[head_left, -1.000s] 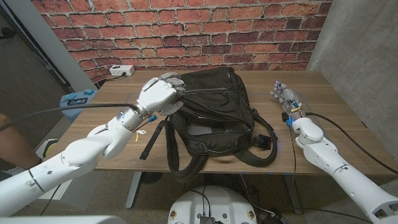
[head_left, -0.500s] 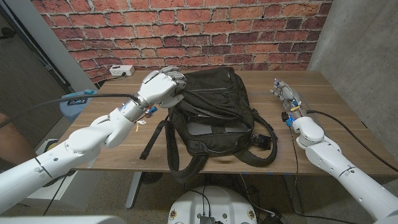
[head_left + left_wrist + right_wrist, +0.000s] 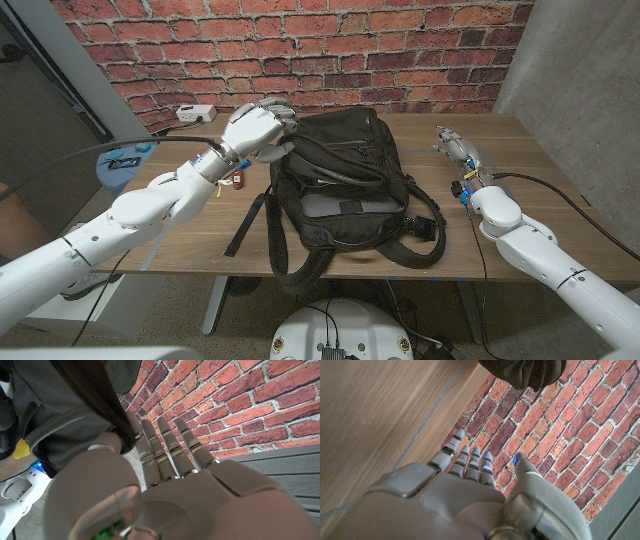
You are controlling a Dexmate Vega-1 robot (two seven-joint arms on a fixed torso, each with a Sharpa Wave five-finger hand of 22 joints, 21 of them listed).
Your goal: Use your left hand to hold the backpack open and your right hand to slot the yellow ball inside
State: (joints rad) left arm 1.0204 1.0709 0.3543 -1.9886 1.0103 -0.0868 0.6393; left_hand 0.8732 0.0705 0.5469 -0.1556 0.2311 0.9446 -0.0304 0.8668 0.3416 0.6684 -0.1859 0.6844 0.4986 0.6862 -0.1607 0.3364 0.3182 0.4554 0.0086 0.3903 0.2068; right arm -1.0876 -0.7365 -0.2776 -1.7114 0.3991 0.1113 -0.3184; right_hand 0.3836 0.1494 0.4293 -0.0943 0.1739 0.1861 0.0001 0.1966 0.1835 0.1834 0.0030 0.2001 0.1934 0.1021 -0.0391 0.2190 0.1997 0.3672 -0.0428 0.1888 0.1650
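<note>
Left hand at backpack top, ball not picked up.
Left hand (image 3: 255, 130) touches the backpack's (image 3: 345, 175) top left edge, fingers part curled; a fabric edge runs by the thumb in the left wrist view, real grip unclear. Yellow ball (image 3: 21, 450) not in view. Right hand (image 3: 458, 150) open, empty, well right. Best to pinch the rim firmly and lift wide before the reach.

One backpack (image 3: 345, 180), no yellow ball in view, two hands.
</note>
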